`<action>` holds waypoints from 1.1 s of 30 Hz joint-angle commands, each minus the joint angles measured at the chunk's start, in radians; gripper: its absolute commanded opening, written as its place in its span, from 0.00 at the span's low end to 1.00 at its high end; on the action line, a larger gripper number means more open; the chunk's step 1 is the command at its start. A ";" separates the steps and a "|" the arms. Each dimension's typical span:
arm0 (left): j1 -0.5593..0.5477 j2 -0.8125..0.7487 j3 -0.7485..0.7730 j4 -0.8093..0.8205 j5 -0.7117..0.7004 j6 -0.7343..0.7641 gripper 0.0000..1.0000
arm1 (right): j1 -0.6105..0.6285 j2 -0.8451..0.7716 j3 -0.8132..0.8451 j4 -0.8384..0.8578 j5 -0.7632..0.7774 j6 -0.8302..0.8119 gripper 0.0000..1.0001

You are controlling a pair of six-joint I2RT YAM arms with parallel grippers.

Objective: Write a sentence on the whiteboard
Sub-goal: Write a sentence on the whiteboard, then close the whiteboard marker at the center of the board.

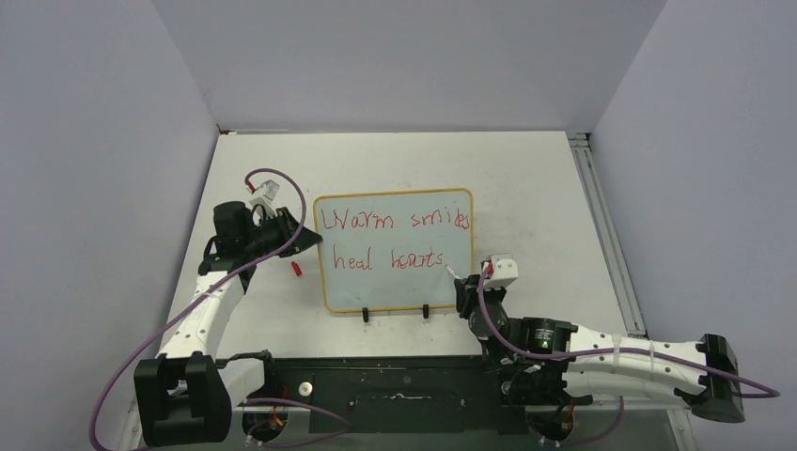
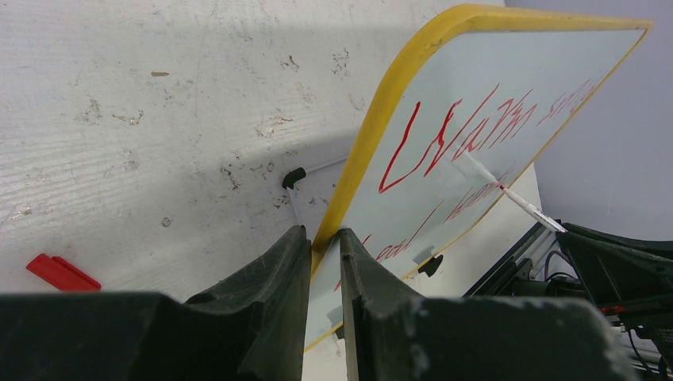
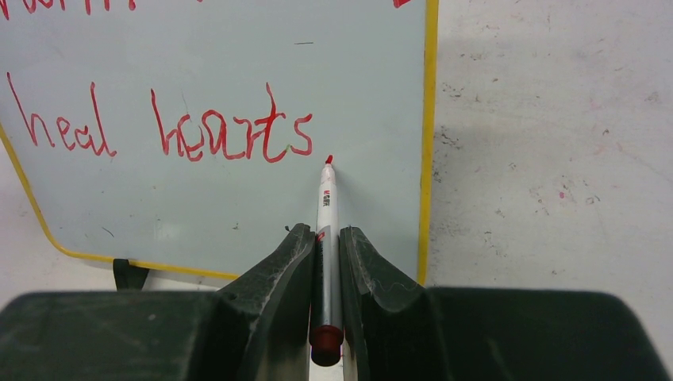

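top external puts the board (image 1: 395, 287) mid on the table (image 1: 526, 207), left gripper (image 2: 324, 238) pinched on its yellow edge, right gripper (image 3: 325, 238) clamped on the marker (image 3: 327, 208), tip (image 3: 328, 159) just past the sentence (image 3: 230, 135), so i'd steady the board and dab one light full stop.

Bright, even light (edges perhaps soft)

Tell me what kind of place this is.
Probably a robotics lab test booth: plain grey partition walls box in a scuffed white table, with a left arm and right arm bolted at its near edge, either side of a whiteboard.
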 commanded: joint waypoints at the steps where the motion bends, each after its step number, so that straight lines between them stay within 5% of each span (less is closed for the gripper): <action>1: -0.004 -0.009 0.049 0.003 -0.006 0.017 0.19 | 0.001 -0.018 0.024 -0.015 0.033 -0.006 0.05; 12: -0.006 -0.016 0.046 0.003 -0.002 0.016 0.19 | -0.001 -0.195 0.018 0.262 -0.129 -0.295 0.05; 33: -0.009 -0.092 0.042 -0.020 -0.047 0.041 0.57 | -0.008 0.143 0.104 0.647 -0.263 -0.437 0.05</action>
